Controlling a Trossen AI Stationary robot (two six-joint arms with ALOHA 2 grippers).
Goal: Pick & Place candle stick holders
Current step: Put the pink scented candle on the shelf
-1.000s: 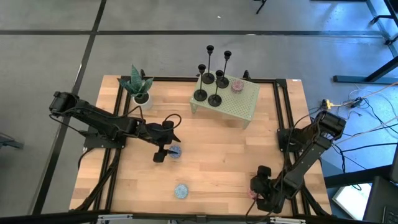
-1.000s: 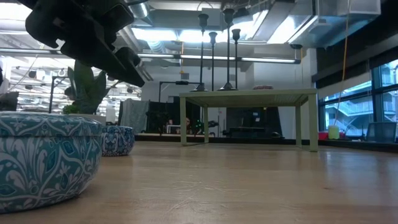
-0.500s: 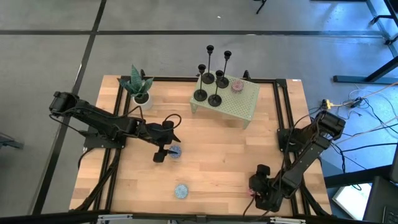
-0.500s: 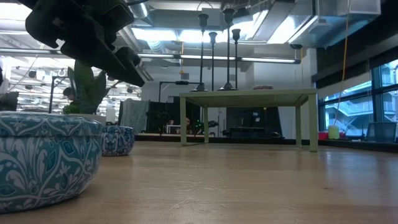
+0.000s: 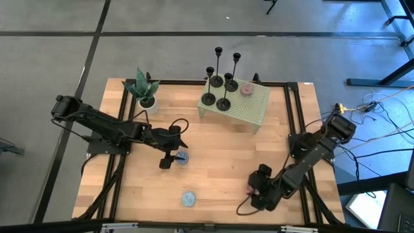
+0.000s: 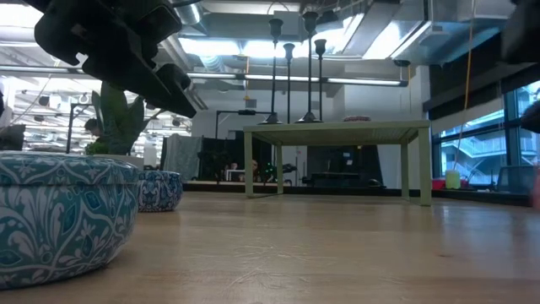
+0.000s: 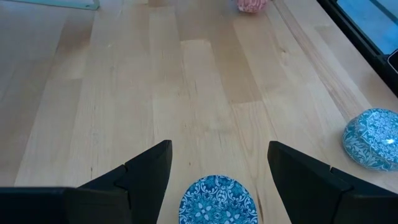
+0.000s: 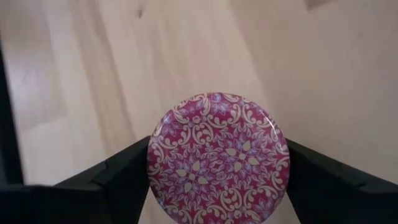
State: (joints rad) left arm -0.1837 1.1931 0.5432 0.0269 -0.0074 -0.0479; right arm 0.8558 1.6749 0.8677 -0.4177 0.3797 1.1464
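- Since a second ago only the right gripper (image 5: 253, 189) has moved — it's swung inward from the table's near right corner, its fingers pinching a round pink patterned tin (image 8: 218, 158).
- Left gripper (image 7: 217, 167) hasn't budged — jaws spread above a blue patterned tin (image 7: 218, 200).
- All four candle stick holders (image 5: 222, 81) stand upright on the small green table (image 5: 255, 110) at the far side, well apart from both grippers.
- Looks like neither arm is on them yet — next I'd guess the pink tin gets set down first.

High view looks straight down on the table (image 5: 213, 162); low view sits at tabletop level facing the stand (image 6: 337, 131), seen in both; wrist views look close.
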